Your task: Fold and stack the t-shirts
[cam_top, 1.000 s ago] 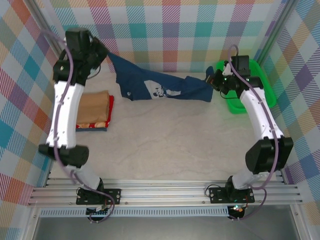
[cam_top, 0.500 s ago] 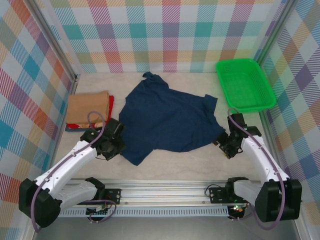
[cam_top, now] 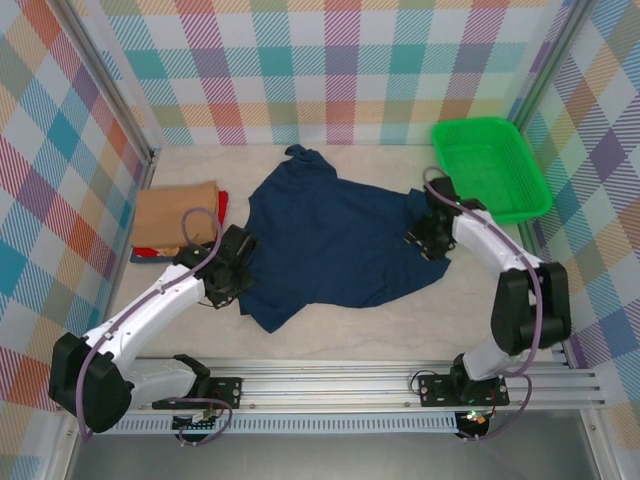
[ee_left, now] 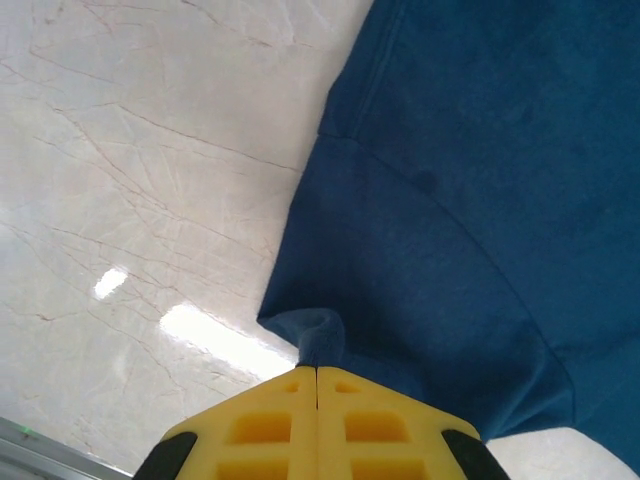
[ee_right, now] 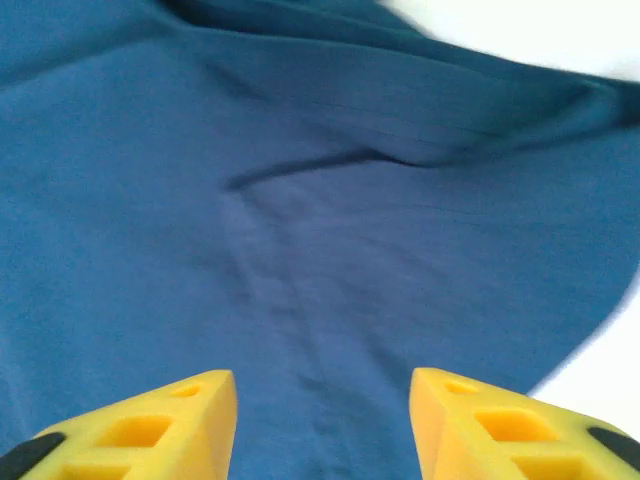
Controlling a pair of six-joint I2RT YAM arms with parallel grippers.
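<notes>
A dark navy t-shirt (cam_top: 335, 235) lies spread, plain side up, on the middle of the table (cam_top: 340, 330). At its near left edge my left gripper (cam_top: 232, 272) is low and shut, pinching a small fold of the navy cloth (ee_left: 318, 340) between its yellow fingertips (ee_left: 317, 368). Over the shirt's right sleeve my right gripper (cam_top: 425, 237) stands open; in the right wrist view navy cloth (ee_right: 300, 200) lies under the gap (ee_right: 322, 385) and nothing is between the fingers. At the left, a folded tan t-shirt (cam_top: 175, 212) tops a stack, with red (cam_top: 222, 208) and blue (cam_top: 150, 257) edges showing below.
A green plastic basket (cam_top: 490, 165) sits at the back right corner, just beyond the right arm. Checked walls close the table on three sides. Bare marble-look tabletop (ee_left: 130, 200) stretches left of the shirt's hem and along the near edge.
The shirt, stretched in the air between both grippers a second ago, now lies flat. The right gripper let go and moved back over the right sleeve. The left gripper came far down and toward the near edge of the table.
</notes>
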